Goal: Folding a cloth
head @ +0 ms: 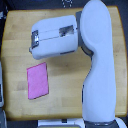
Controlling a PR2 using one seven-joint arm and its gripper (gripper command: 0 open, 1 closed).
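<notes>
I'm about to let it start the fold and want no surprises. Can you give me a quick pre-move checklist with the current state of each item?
1. Cloth lies flat, unfolded: ok.
2. Whole cloth on the wooden table, no edge overhanging: ok.
3. Nothing resting on the cloth: ok.
4. Arm clear of the cloth, above it in the exterior view: ok.
5. Jaws open: cannot tell, blurred.
6. Jaws lined up with a cloth corner: not ok.
</notes>
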